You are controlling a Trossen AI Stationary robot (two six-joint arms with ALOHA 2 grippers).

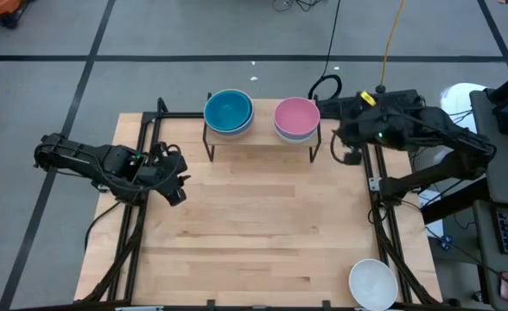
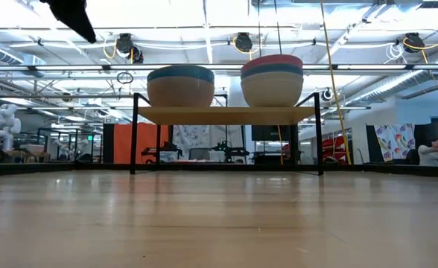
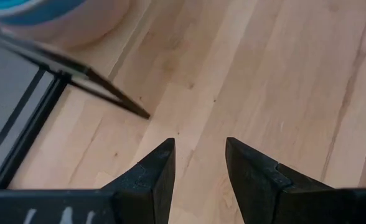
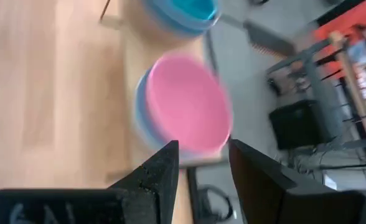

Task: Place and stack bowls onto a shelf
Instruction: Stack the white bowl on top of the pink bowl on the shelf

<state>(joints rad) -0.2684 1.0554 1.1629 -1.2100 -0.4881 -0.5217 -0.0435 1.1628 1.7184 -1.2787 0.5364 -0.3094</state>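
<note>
High view showed the shelf (image 1: 263, 136) at the table's (image 1: 254, 242) far edge, carrying a stack topped by a teal bowl (image 1: 228, 111) and a stack topped by a pink bowl (image 1: 296, 117); a white bowl (image 1: 373, 284) sat alone at the near right corner. Low view showed both stacks side by side on the shelf. Left wrist view showed the left gripper (image 3: 200, 163) open and empty over bare wood. Right wrist view showed the right gripper (image 4: 203, 163) open and empty just beside the pink stack.
</note>
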